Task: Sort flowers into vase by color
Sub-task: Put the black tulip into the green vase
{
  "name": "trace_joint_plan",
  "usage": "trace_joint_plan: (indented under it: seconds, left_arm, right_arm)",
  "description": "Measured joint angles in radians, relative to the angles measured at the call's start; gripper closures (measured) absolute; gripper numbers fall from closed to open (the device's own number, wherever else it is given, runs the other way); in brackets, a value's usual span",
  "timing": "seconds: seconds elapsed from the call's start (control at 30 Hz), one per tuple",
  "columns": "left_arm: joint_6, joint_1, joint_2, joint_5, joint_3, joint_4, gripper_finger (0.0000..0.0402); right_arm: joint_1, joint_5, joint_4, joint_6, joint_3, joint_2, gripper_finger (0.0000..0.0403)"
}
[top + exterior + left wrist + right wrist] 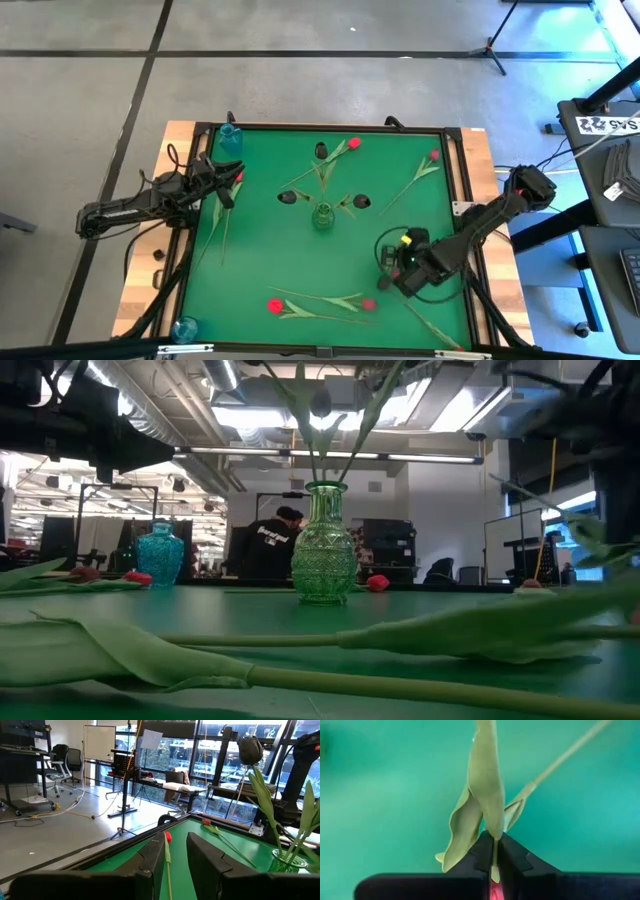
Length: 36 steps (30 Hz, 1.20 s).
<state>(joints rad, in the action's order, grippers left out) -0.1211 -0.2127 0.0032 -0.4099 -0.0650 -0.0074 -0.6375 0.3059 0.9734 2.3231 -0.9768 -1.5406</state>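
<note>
A: Green table (260, 250), big picture: green vase (323, 216) dead centre w/ dark tulips already in it, blue vase (230, 138) at far-left corner, another blue one (185, 327) near-left.

B: And the arms?

A: Left gripper (226, 186) over the left edge, a red tulip (167, 837) lying on the table beyond its fingers (150, 857), head pointing away. Fingers narrowly apart, nothing in the gap.

B: Right side?

A: Right gripper (392, 258) near-right of the centre vase. Wrist view: fingers pressed together on a green stem (494, 855), leaf (487, 785) fanning out past the tips, stem's long axis running away over the mat. Head colour pink-red there.

B: So what's the key relation?

A: Centre vase lies far-left of the right gripper, close by. Probably lift, stand the stem upright, then carry across.
</note>
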Motion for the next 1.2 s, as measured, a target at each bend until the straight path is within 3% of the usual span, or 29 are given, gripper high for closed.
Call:
trace_joint_plan:
  seconds: [0.2,0.43,0.63,0.77,0.9,1.03,1.2]
  left_arm:
    - [0.0,0.0,0.0,0.0,0.0,0.0,0.0323]
    - [0.0,0.0,0.0,0.0,0.0,0.0,0.0323]
    - [0.0,0.0,0.0,0.0,0.0,0.0,0.0323]
    - [0.0,0.0,0.0,0.0,0.0,0.0,0.0323]
    - [0.0,0.0,0.0,0.0,0.0,0.0,0.0323]
    - [0.0,0.0,0.0,0.0,0.0,0.0,0.0323]
    - [0.0,0.0,0.0,0.0,0.0,0.0,0.0323]
  right_arm:
    - [0.123,0.041,0.05,-0.094,0.0,0.0,0.0349]
    - [0.211,-0.102,0.045,-0.382,-0.001,0.018,0.0225]
    - [0.212,-0.21,0.113,-0.832,-0.047,0.074,0.0154]
    - [0.212,-0.273,0.238,-1.292,-0.053,0.076,0.0154]
    - [0.213,-0.187,0.29,-1.634,-0.041,0.055,0.018]
    - [0.213,-0.114,0.262,-1.753,0.044,0.049,0.0216]
    - [0.242,-0.173,0.156,-1.78,0.188,0.049,0.0259]
